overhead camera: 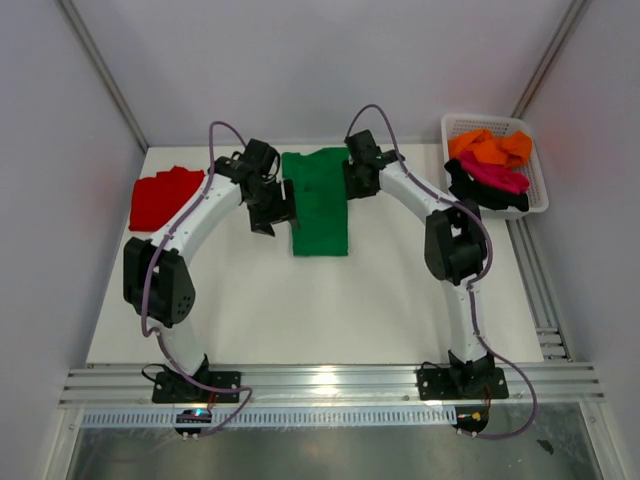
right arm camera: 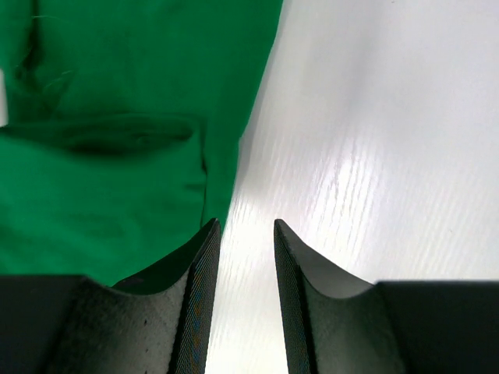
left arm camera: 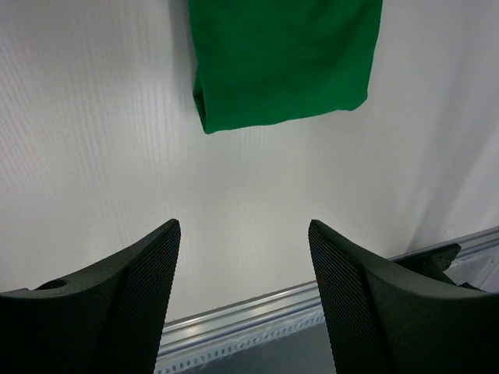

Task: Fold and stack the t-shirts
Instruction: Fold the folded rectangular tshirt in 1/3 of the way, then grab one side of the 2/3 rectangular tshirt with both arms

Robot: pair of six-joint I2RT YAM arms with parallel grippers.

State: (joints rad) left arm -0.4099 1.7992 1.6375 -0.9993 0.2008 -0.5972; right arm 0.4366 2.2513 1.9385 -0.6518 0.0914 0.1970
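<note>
Green t-shirt (overhead camera: 320, 200) flat; basket (overhead camera: 538, 175): orange shirt (overhead camera: 490, 147), magenta shirt (overhead camera: 497, 176), black shirt (overhead camera: 478, 192); left hand (left arm camera: 242, 234) wide open, right hand (right arm camera: 246, 227) half-open, both empty.

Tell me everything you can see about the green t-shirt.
The green t-shirt is plain bright-green cloth, folded into a long narrow rectangle. It lies flat on the white table between the left gripper and the right gripper. Doubled layers show at one near corner. The right gripper stands at its right edge; contact is unclear.
</note>
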